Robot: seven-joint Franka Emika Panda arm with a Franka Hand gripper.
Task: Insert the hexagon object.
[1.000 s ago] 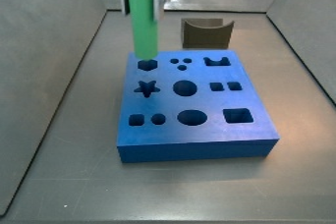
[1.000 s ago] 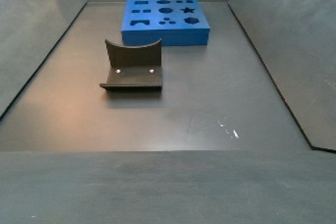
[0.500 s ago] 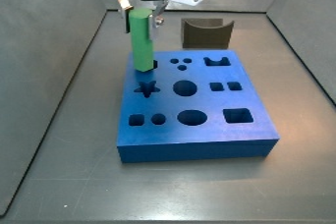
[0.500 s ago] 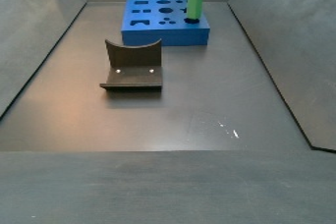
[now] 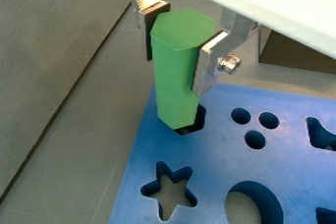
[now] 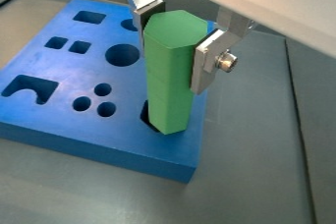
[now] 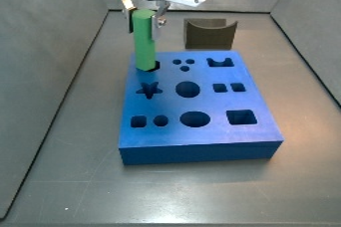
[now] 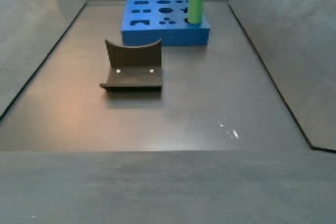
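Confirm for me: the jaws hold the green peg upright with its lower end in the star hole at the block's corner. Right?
Not the star hole. In a wrist view the green peg stands upright in the gripper, jaws shut on it, lower end partly over, not in, the corner hole of the blue block; the star hole is the next one along, open and empty.

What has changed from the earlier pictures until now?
The gripper has lowered the hexagon object, which it still holds upright; the peg's lower end now is partly over, not in, a corner hole of the blue block. The block and the dark curved piece have not moved.
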